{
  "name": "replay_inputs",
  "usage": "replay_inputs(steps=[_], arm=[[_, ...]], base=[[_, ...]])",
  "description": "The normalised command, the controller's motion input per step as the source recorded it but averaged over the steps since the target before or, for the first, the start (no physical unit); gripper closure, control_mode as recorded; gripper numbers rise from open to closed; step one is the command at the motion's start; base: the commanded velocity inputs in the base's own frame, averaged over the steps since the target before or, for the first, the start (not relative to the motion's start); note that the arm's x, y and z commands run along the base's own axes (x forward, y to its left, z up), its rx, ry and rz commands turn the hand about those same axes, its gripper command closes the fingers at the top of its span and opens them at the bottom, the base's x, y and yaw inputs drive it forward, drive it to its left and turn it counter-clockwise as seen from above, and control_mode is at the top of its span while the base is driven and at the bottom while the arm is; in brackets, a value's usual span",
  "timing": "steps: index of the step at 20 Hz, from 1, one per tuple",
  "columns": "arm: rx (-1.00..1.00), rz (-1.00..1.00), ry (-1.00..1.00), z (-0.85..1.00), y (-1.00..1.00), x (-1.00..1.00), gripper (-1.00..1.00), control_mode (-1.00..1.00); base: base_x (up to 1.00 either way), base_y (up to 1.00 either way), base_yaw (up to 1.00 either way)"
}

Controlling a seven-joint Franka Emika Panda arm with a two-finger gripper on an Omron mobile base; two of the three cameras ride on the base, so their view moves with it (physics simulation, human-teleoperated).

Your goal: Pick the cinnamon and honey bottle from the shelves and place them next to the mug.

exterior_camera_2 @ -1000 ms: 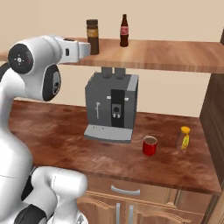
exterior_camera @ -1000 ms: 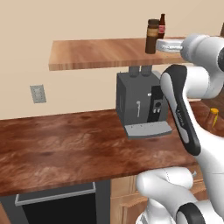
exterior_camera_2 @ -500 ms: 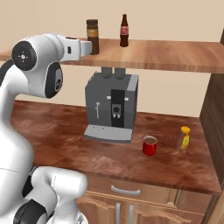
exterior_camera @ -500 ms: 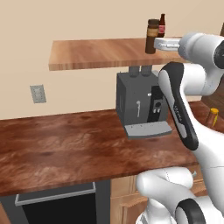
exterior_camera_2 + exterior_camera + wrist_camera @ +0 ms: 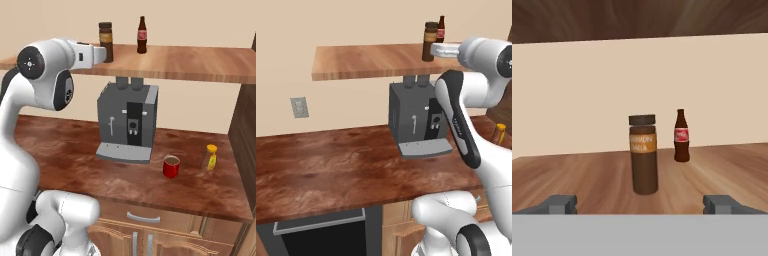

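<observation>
A: State the position of the dark brown cylindrical cinnamon jar with a dark cap and tan band.

B: The cinnamon jar stands upright on the long reddish-brown wooden shelf plank, toward the shelf's front edge. In the hand view it sits centred between the two finger tips, ahead of them and apart from both. A slim brown glass bottle with a red label stands upright on the same plank, behind the jar and to one side, not touching it.

A: State the condition of the two-finger gripper.

B: The gripper is spread wide, with its jaws fully apart and nothing between them. In the right base view the hand is extended level at shelf height, its front end just beside the jar. It does not touch the jar.

A: Locate the remaining task items.

B: The small glossy red mug with a side handle stands on the dark reddish-brown wooden counter, in front of and to the right of the grey coffee machine. The amber-orange honey bottle with a yellowish cap and yellow label stands upright on the same counter, near the mug on its right, with a gap between them.

A: Other fixtures?

B: A grey wall outlet plate is mounted above the counter, left of the coffee machine in the left base view.
</observation>
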Motion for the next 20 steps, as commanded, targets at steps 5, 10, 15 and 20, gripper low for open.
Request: replay_inputs(steps=[5, 10, 15, 20], arm=[[0.0, 0.0, -0.04, -0.06, -0.02, 0.13, -1.0, -1.0], [0.0, 0.0, -0.01, -0.04, 0.0, 0.34, -1.0, -1.0], [0.0, 0.0, 0.0, -0.01, 0.0, 0.3, -1.0, -1.0], [0.0, 0.0, 0.0, 0.0, 0.0, 0.15, -1.0, -1.0]], base=[[0.0, 0.0, 0.0], [0.0, 0.0, 0.0], [0.0, 0.0, 0.0], [0.0, 0.0, 0.0]])
